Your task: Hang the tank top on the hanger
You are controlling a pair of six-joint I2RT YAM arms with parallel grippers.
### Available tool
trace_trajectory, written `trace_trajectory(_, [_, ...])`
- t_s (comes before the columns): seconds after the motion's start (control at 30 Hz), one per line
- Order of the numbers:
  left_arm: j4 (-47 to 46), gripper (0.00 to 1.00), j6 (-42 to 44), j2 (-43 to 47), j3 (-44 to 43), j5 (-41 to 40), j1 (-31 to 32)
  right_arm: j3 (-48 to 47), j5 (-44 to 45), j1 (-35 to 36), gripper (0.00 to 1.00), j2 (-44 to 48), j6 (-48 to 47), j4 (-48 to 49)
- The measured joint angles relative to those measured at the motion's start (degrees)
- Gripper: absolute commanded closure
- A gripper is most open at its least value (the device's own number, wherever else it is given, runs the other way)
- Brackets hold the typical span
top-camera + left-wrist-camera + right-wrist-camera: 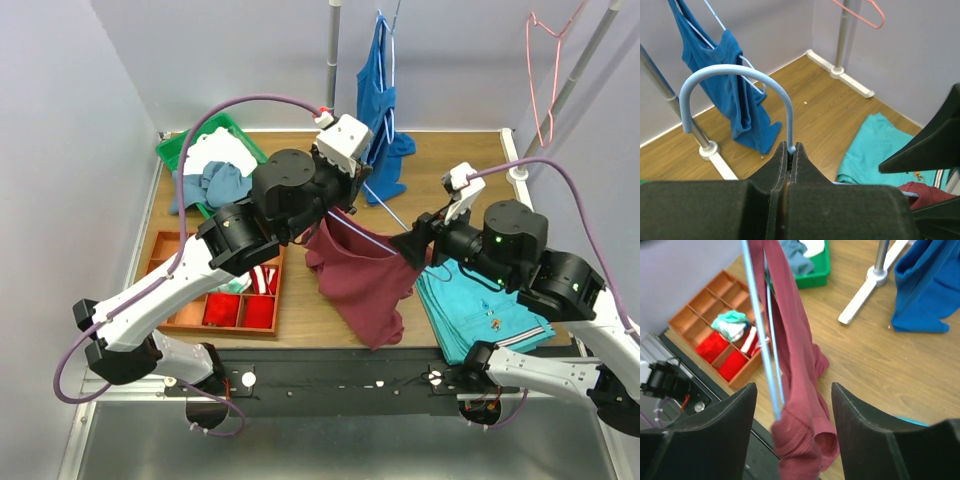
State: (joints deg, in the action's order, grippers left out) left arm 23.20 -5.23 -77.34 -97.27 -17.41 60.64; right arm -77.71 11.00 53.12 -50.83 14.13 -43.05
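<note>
The maroon tank top (360,280) hangs in the air from the pale blue wire hanger (370,238), with its lower part drooping toward the table. My left gripper (332,205) is shut on the hanger's neck (790,148), just below the hook (735,71). My right gripper (415,243) is open at the hanger's right end. In the right wrist view the gripper (792,412) straddles the bunched tank top (802,405) and the hanger's wires (765,340). Neither of its fingers (720,430) clamps the cloth.
The turquoise trousers (480,305) lie folded at the front right. A royal-blue top (385,110) hangs on the back rack, and a salmon-pink hanger (545,60) hangs at the far right. A green bin (190,150) and an orange divider tray (165,270) sit on the left.
</note>
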Motion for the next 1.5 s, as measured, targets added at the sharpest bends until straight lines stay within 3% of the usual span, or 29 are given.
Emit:
trace_trajectory(0.23, [-0.31, 1.00, -0.90, 0.33, -0.17, 3.61, -1.70, 2.89, -0.39, 0.00, 0.56, 0.00, 0.85, -0.09])
trace_trajectory(0.4, [-0.20, 1.00, -0.87, 0.26, -0.39, 4.70, -2.25, 2.91, -1.07, 0.00, 0.65, 0.04, 1.44, -0.07])
trace_trajectory(0.5, [0.35, 1.00, -0.85, -0.09, -1.05, 5.07, -2.34, 3.02, -1.20, 0.00, 0.78, 0.04, 1.55, -0.09])
trace_trajectory(0.6, [0.81, 1.00, -0.79, -0.72, -1.68, 5.42, -2.40, 3.63, -1.27, 0.00, 0.99, 0.07, 1.86, -0.09])
trace_trajectory(0.67, [1.07, 1.00, -0.81, -1.25, -1.70, 5.57, -2.47, 4.42, -2.64, 0.15, 0.99, 0.31, 1.81, 0.26])
trace_trajectory(0.77, [1.40, 0.89, -0.85, -2.10, -1.73, 5.73, -2.51, 5.73, -2.93, 0.26, 0.99, 1.16, 2.23, 0.37])
trace_trajectory(0.8, [1.44, 0.72, -0.85, -2.54, -1.75, 5.79, -2.51, 6.23, -2.89, 0.26, 0.99, 1.57, 2.38, 0.35])
trace_trajectory(0.87, [1.86, 0.65, -0.85, -3.19, -2.38, 6.03, -2.51, 6.82, -2.69, 0.26, 0.99, 2.29, 2.69, 0.35])
trace_trajectory(0.9, [1.75, 0.53, -1.38, -3.37, -2.62, 6.08, -2.51, 6.95, -2.34, 0.24, 0.99, 2.67, 2.84, 0.20])
trace_trajectory(1.0, [1.07, 0.27, -1.88, -3.37, -3.65, 6.12, -2.51, 7.26, -1.03, 0.07, 0.99, 3.78, 3.43, -0.50])
trace_trajectory(1.1, [-0.26, 0.12, -1.90, -3.30, -4.70, 6.10, -2.51, 7.41, 0.09, 0.00, 0.99, 4.63, 3.91, -0.55])
trace_trajectory(1.2, [-0.48, 0.01, -1.88, -3.23, -5.09, 6.08, -2.51, 7.82, 1.09, 0.00, 0.99, 5.84, 4.57, -0.63])
trace_trajectory(1.5, [-0.44, 0.01, -1.57, -1.92, -4.39, 5.18, -2.51, 9.05, 4.85, 0.00, 0.99, 9.18, 8.20, -3.80])
